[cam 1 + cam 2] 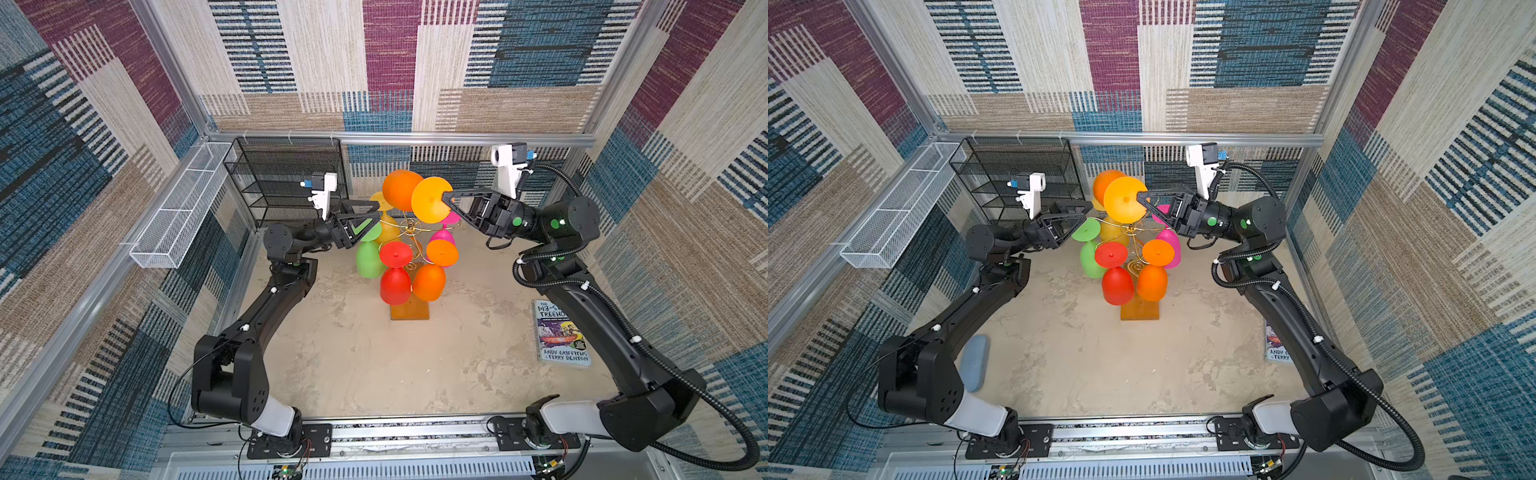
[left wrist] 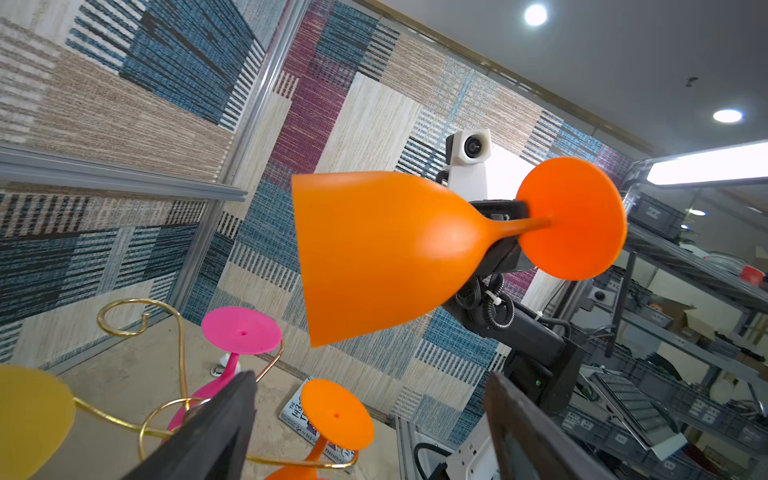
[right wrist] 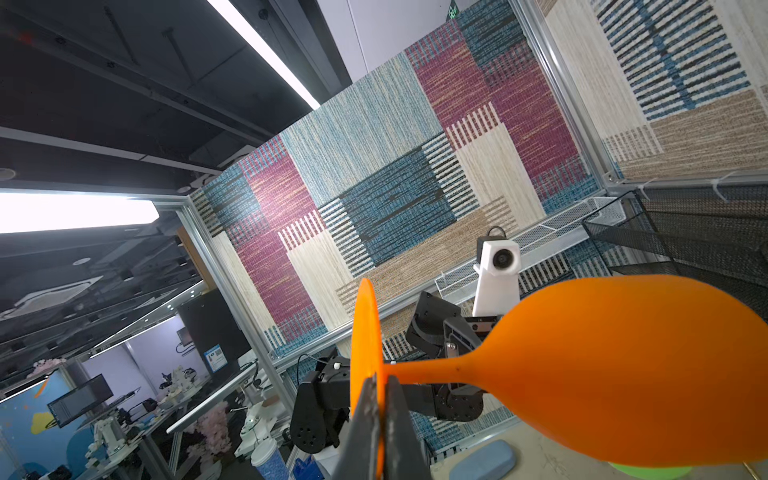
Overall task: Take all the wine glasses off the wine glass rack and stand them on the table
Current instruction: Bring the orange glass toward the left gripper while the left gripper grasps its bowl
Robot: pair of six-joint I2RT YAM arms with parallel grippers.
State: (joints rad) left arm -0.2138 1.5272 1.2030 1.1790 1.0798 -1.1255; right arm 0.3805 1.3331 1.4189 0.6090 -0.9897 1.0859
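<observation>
Right claw (image 3: 382, 386) pinches the flat foot disc of the orange wine glass (image 3: 623, 365). This glass is opaque, with a tulip bowl and a short stem. It lies horizontal in the air above the gold wire wine glass rack (image 1: 409, 311), which carries other coloured glasses (image 1: 395, 284). Left claw (image 1: 376, 212) stands spread and empty beside the rack.

Top views overhead, wrist views upward, sharing wine glass (image 2: 382, 253)

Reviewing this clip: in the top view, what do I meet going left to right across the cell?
White wire basket → black mesh shelf unit → left gripper → wine glass rack → Andy Griffiths book. The orange wine glass in the right gripper overlaps the rack, so the glass is left out.
</observation>
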